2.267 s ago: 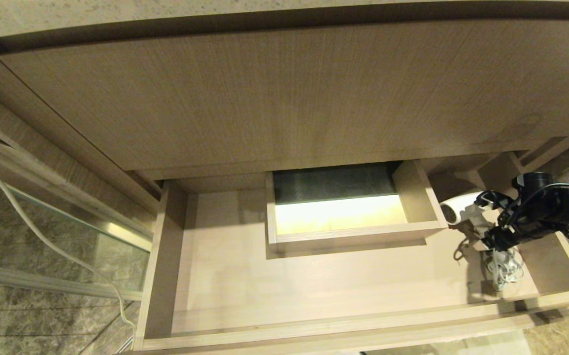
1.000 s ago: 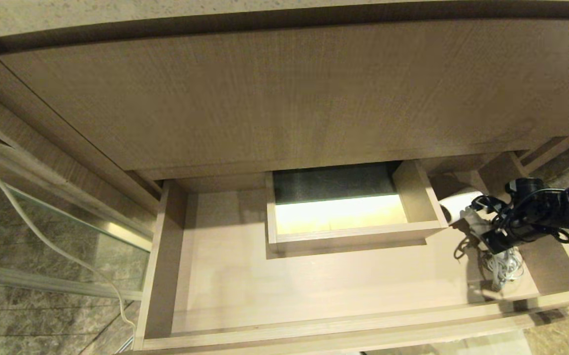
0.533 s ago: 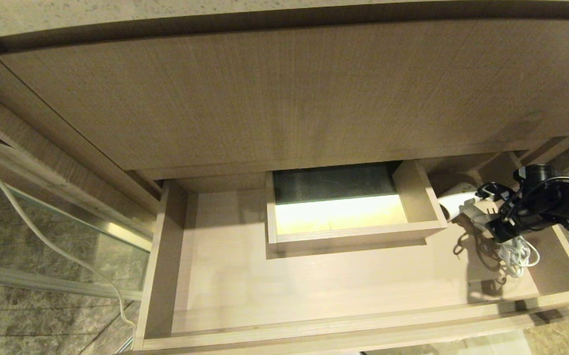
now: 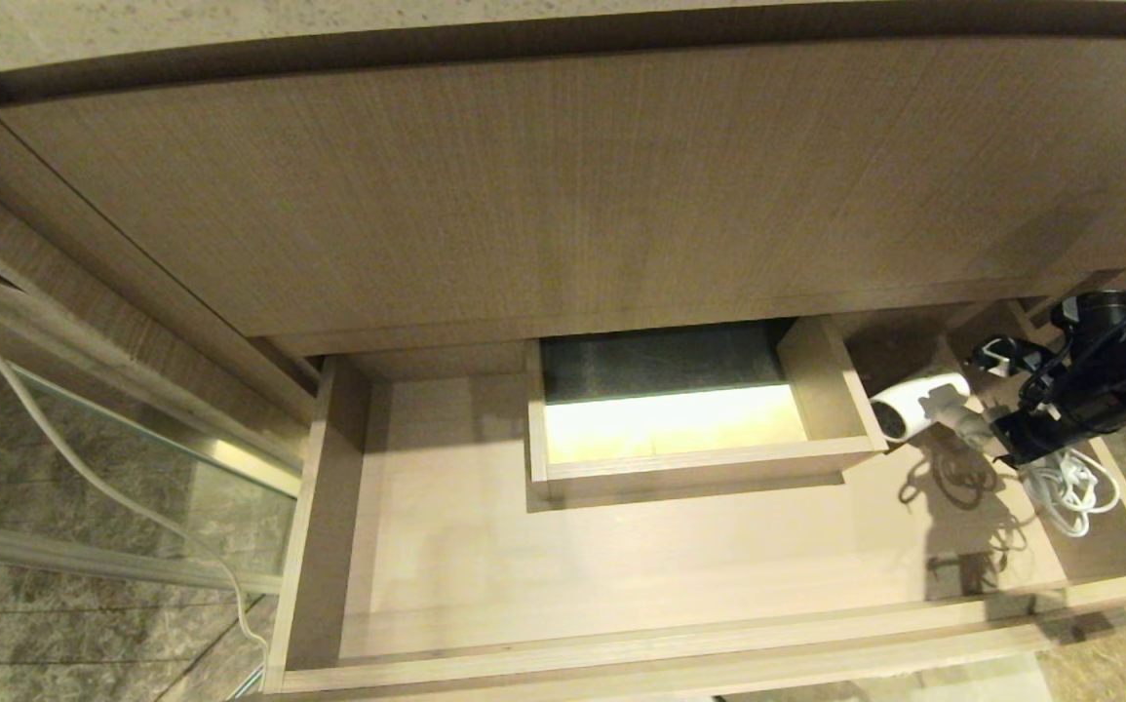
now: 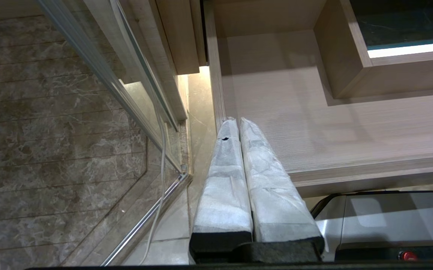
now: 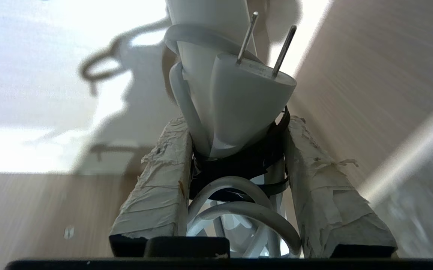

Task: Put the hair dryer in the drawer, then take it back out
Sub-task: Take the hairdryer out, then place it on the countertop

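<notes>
White hair dryer [image 4: 916, 405], clamped in the right pincer [image 4: 996, 429], hangs beside the drawer [image 4: 621, 643]'s right wall.

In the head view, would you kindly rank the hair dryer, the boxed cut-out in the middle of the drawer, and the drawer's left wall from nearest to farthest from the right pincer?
1. Hair dryer: held in the right pincer, at the drawer's right end.
2. Boxed cut-out: mid-drawer, to the left of the dryer.
3. Left wall: at the far left end.

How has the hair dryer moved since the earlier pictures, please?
Yes: the hair dryer, held by the right claw, has lifted but barely shifted sideways, its nozzle still beside the boxed cut-out.
</notes>
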Motion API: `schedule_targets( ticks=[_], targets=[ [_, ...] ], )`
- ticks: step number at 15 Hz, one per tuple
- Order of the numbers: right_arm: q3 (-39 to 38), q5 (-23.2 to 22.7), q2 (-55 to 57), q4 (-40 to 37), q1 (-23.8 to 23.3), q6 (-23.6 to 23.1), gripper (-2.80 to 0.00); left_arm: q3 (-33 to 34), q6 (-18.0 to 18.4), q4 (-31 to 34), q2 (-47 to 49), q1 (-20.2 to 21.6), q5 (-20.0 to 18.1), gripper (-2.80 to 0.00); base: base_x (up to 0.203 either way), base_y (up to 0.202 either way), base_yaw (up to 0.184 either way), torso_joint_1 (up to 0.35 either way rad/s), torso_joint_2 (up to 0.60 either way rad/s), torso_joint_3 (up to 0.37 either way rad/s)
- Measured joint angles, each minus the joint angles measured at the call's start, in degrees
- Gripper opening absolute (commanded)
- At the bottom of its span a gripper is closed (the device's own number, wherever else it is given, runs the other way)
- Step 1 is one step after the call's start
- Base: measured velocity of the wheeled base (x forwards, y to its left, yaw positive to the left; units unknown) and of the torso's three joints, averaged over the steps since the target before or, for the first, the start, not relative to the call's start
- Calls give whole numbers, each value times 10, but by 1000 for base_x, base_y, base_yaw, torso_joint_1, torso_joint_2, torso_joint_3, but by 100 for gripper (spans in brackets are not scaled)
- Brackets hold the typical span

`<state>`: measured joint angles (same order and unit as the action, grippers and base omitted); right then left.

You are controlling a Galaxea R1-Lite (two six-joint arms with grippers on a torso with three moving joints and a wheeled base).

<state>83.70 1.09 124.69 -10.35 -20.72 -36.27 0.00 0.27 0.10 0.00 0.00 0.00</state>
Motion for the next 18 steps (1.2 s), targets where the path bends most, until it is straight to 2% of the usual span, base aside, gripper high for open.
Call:
schedule_targets(
  ticks=[3,9,18],
  targets=[
    [-5,0,-36,-36,-4,0,-280,0,0,0,0,0,0,-280,0,0,0,0,0,0],
    [-15,12,-89,-60,-5,1,-280,0,0,0,0,0,0,-280,0,0,0,0,0,0],
    [-111,-2,-240,-67,-15,22,-280,0,0,0,0,0,0,-280,0,0,0,0,0,0]
  ],
)
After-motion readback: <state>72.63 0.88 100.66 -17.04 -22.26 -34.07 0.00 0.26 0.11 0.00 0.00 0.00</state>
